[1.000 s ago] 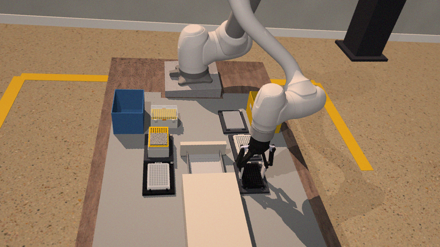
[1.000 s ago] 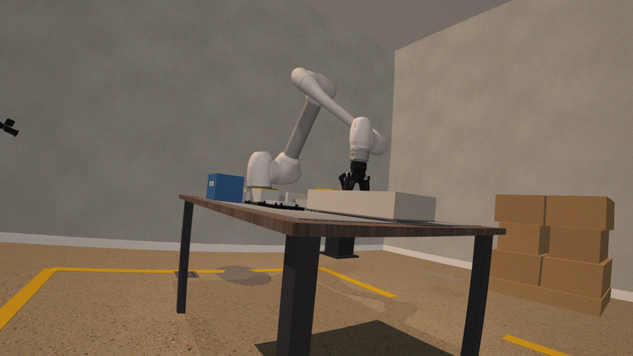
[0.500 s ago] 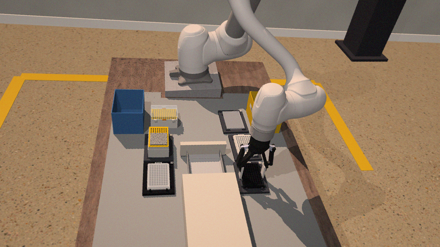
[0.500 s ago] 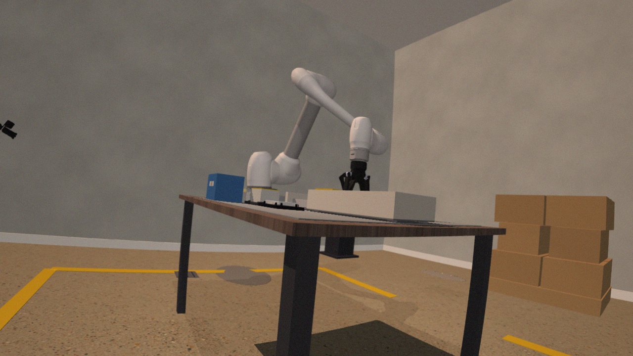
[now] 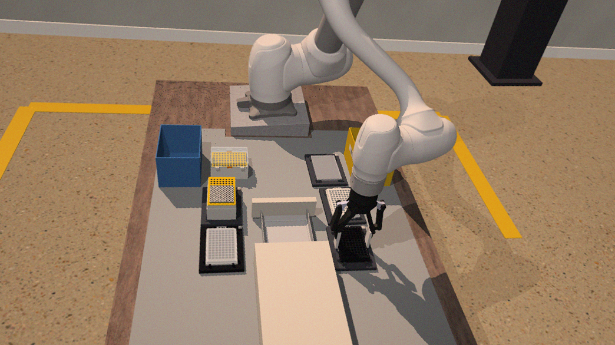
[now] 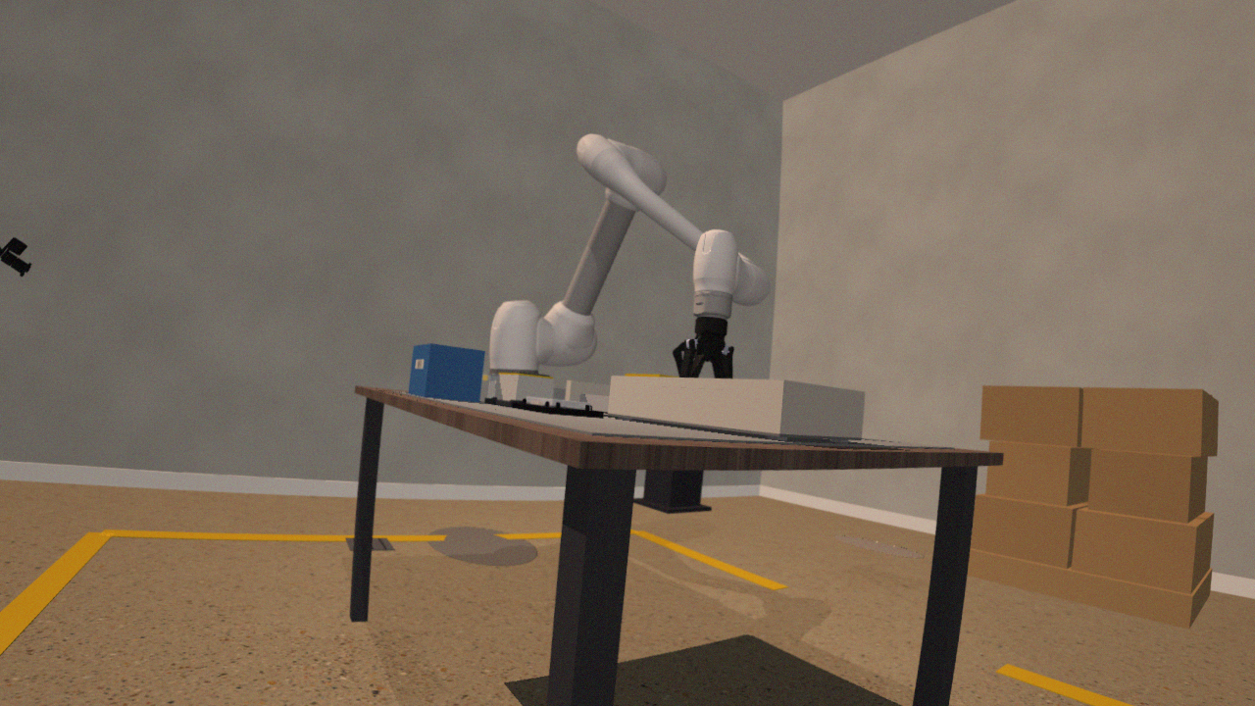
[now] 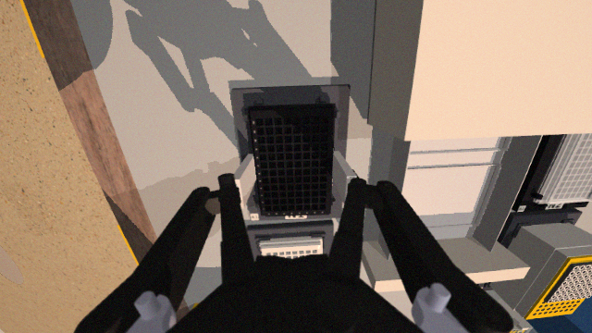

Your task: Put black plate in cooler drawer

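Observation:
The black plate (image 5: 353,244) has a grid of wells and sits at the right of the bench, over its dark work nest (image 5: 355,265). My gripper (image 5: 355,234) points down and is shut on the black plate, fingers on its two long sides. In the wrist view the plate (image 7: 292,159) sits between my fingertips, slightly above the nest (image 7: 289,92). The cooler's cream housing (image 5: 302,309) lies to the plate's left. Its drawer (image 5: 285,228) stands open toward the arm's base, floor bare, with its front panel (image 5: 283,205) beyond. In the side view my gripper (image 6: 702,358) is behind the cooler (image 6: 732,403).
Behind my gripper are a white well plate (image 5: 336,195) in a nest, a lidded plate (image 5: 323,167) and a yellow bin (image 5: 352,147). On the left are a blue bin (image 5: 178,154), a tip box (image 5: 229,160), a yellow tip rack (image 5: 221,194) and another white plate (image 5: 220,246).

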Tool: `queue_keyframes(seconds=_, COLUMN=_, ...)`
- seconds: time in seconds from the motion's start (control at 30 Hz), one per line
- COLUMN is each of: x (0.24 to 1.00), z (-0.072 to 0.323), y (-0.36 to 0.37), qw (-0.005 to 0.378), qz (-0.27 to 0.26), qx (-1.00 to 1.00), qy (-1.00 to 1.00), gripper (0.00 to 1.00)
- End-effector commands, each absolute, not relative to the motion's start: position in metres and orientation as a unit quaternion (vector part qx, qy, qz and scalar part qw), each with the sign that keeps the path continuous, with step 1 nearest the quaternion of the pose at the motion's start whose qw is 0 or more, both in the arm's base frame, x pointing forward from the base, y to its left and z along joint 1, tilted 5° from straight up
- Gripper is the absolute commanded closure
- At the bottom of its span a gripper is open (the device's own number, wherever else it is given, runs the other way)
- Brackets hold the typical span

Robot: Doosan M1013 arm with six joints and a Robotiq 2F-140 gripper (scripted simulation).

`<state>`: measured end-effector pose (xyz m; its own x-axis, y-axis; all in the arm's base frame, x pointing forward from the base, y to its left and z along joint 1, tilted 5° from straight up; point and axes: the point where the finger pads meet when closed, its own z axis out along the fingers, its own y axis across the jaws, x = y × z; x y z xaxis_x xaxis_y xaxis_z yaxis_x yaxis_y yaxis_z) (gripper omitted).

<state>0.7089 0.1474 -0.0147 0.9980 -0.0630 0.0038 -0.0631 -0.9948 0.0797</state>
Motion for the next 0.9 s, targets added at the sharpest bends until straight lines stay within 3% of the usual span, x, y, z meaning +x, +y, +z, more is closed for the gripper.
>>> queue_keyframes(seconds=0.0, x=0.709, z=-0.014, y=0.148, qw=0.04, qz=0.001, qx=0.999, qy=-0.032, gripper=1.0)
queue_keyframes(seconds=0.87, x=0.709, z=0.011, y=0.15, qw=0.04, qz=0.001, qx=0.999, qy=-0.032, gripper=1.0)
